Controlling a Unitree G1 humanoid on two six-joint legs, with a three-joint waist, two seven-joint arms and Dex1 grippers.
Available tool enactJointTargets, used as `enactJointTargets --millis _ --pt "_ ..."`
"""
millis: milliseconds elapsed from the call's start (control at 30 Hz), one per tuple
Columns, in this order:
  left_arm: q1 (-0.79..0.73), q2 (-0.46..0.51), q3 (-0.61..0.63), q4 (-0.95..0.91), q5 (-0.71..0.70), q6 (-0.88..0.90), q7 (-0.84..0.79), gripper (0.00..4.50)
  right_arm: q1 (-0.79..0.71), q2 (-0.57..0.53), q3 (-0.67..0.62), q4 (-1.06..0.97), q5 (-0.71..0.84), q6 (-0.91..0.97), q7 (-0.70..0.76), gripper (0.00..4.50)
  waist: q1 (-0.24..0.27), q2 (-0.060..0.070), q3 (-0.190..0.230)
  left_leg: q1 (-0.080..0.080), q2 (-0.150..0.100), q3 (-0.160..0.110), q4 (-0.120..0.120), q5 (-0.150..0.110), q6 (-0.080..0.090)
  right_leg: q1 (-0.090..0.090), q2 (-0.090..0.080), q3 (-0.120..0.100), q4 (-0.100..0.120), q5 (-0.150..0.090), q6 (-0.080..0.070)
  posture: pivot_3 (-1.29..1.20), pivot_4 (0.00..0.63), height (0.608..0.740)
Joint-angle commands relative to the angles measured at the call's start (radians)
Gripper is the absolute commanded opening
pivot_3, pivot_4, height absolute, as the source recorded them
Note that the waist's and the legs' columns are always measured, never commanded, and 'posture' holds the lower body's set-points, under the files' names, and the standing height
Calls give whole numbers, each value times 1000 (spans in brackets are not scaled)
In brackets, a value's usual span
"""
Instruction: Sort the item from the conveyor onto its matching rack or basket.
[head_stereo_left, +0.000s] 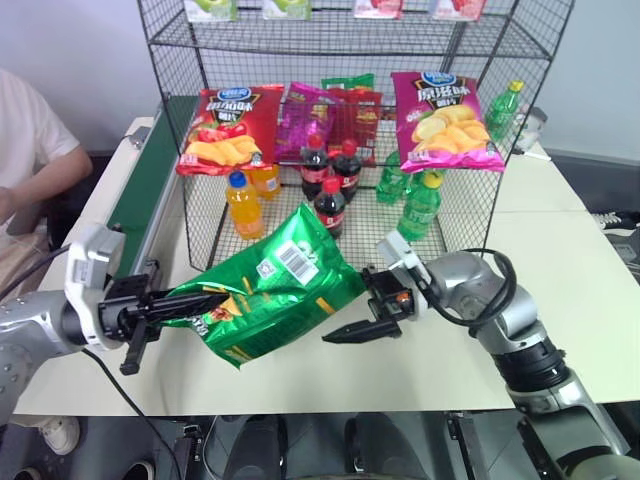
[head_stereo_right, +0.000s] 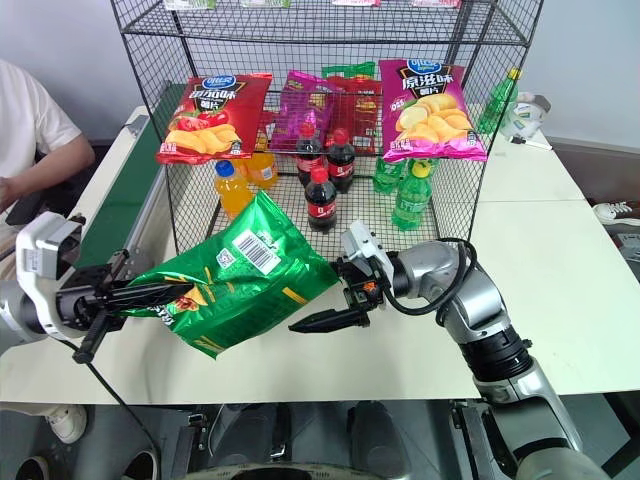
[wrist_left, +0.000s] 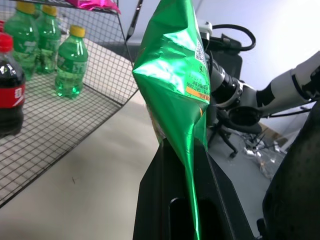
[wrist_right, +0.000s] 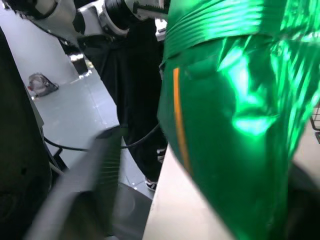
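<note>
The large glossy green chip bag (head_stereo_left: 270, 285) hangs in the air above the pale cream counter (head_stereo_left: 560, 300), in front of the tall black wire-mesh rack (head_stereo_left: 170, 70), tilted with its barcode corner up toward the rack. The left tool (head_stereo_left: 185, 300) is clenched on the bag's lower left edge; in the left wrist view the crimped foil runs straight down between the two black fingers (wrist_left: 160, 200). The right tool (head_stereo_left: 350, 328) sits at the bag's right edge with its fingers partly apart; one black finger points left beneath the bag's corner, and whether it touches the foil cannot be told.

Behind the bag, on the rack's lower tier, stand dark cola bottles with red caps (head_stereo_left: 330, 205), an orange drink bottle with a blue cap (head_stereo_left: 243, 205) and green soda bottles with yellow caps (head_stereo_left: 420, 205). Hung on the tier above are a red chip bag (head_stereo_left: 228, 130), a magenta chip bag with a picture of yellow chips (head_stereo_left: 445, 120) and smaller purple and red snack packets (head_stereo_left: 330, 120) between them. These lie between the held bag and the back of the rack.

The long dark green conveyor belt with pale grey rails (head_stereo_left: 150, 170) runs along the rack's left side. Beyond it a person in a white shirt (head_stereo_left: 30, 150) sits at the counter's edge
</note>
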Motion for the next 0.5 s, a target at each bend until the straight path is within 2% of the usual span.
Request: enactJointTargets --millis 33,100,500 --pt "1 -18 5 -22 15 -5 -2 0 -26 13 -9 -36 27 13 -7 1097 0 0 0 0 0 0 0 0 0 0 0 0 0 0 0 0 150 739" --pt "6 -24 10 -27 25 -5 -10 0 -26 14 -10 -39 27 16 -9 151 1 0 0 0 0 0 0 0 0 0 0 0 0 0 0 0 150 739" --pt "17 -38 34 -1 65 -21 -36 0 -25 13 -11 -33 26 28 -13 90 1 0 0 0 0 0 0 0 0 0 -1 0 -1 0 0 0 150 739"
